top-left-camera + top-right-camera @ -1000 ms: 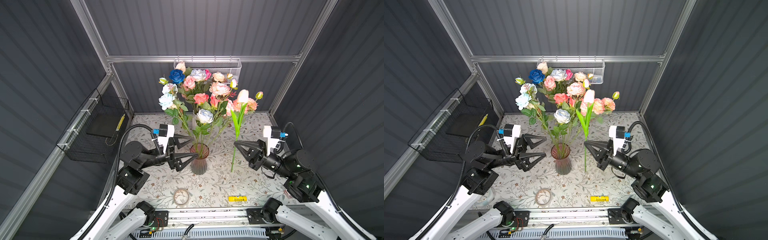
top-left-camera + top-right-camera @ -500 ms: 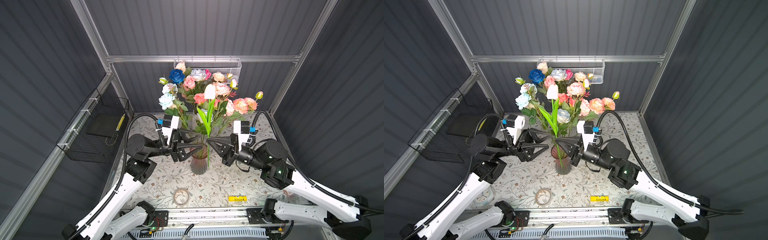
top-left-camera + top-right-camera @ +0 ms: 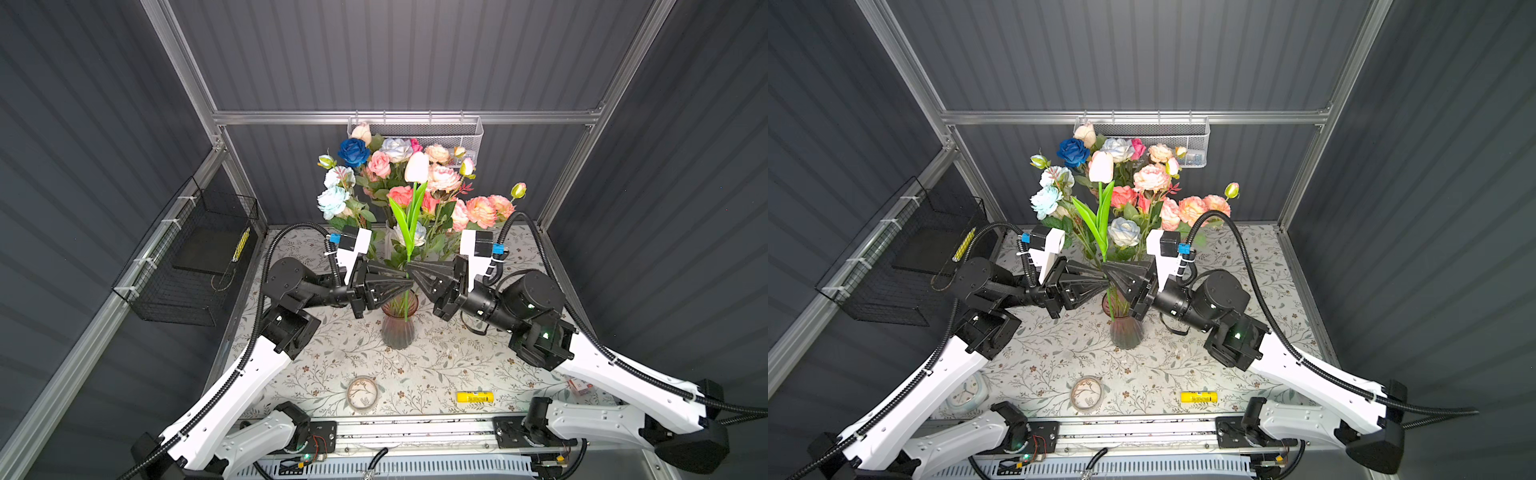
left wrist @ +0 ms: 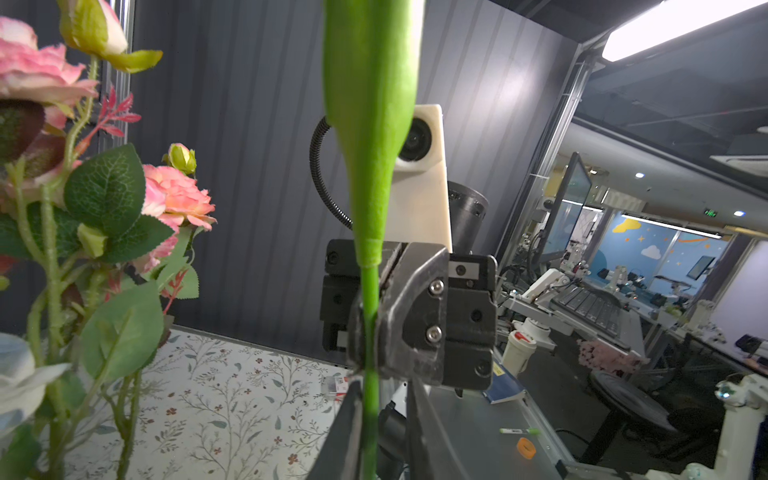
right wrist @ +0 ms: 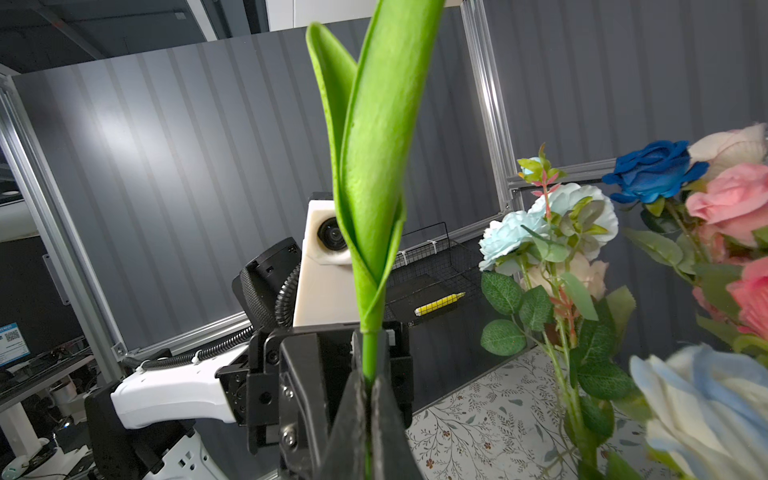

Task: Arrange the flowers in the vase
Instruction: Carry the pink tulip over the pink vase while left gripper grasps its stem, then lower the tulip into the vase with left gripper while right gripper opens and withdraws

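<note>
The artificial tulip [image 3: 411, 212], a cream-pink bud on a thin green stem with broad soft leaves, stands upright over the ribbed pink glass vase [image 3: 398, 328]. Its lower end dips into the mouth among the bunched roses and peonies [image 3: 442, 178]. It looks light and bendy, so it is best pinched on the bare stem below the leaves. There the right end effector clamps it, the left end effector's fingers still apart around it, above the floral-patterned desk [image 3: 457, 361].

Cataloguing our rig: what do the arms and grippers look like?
The left arm and right arm have white shell links and black joints, with black corrugated conduit looping to each wrist. The left gripper and right gripper are black with tapered wedge fingers, under a white camera housing with a blue tag.
</note>
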You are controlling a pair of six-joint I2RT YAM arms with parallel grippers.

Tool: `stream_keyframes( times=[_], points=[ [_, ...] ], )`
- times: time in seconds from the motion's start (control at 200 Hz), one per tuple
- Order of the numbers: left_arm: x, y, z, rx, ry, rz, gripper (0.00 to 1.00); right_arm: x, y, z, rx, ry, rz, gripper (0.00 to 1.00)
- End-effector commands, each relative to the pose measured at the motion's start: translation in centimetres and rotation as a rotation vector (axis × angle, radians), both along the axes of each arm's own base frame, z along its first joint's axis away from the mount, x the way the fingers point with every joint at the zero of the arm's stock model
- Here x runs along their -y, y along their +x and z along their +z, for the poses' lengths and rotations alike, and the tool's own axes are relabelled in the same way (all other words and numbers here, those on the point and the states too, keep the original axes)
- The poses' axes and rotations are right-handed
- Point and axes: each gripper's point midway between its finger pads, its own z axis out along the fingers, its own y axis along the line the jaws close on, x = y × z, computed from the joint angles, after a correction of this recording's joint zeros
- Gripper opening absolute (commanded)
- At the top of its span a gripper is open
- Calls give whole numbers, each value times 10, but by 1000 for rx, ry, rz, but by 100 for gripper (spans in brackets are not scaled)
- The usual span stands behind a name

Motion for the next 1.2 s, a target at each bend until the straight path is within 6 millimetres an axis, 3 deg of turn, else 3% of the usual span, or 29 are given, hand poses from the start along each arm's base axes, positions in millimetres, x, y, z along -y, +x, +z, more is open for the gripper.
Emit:
stream_keyframes(
  times=[0.0, 0.08, 0.185, 0.325, 0.555, 0.745, 0.915, 1.196],
  points=[
    [-3, -8, 14, 68, -5, 5, 2, 6, -3, 19, 22, 40, -15, 0],
    [-3, -4, 14, 81, 8, 32, 0, 9, -2, 16, 21, 31, -29, 5],
    [-6, 2, 14, 120, 25, 104, 0, 24, -4, 14, 31, 35, -70, 32],
    [-10, 19, 15, 198, 39, 242, 0, 58, -12, 11, 67, 36, -143, 41],
    [-15, 69, 2, 285, 13, 506, 0, 109, -26, 6, 82, 71, -231, 43],
    [-3, 100, -38, 225, 29, 559, 0, 137, -36, 7, 102, 88, -278, 43],
    [-1, 111, -72, 213, 56, 622, 0, 150, -36, 4, 113, 91, -320, 42],
    [-2, 123, -108, 164, 107, 679, 0, 149, -36, 1, 112, 75, -320, 42]
  ],
)
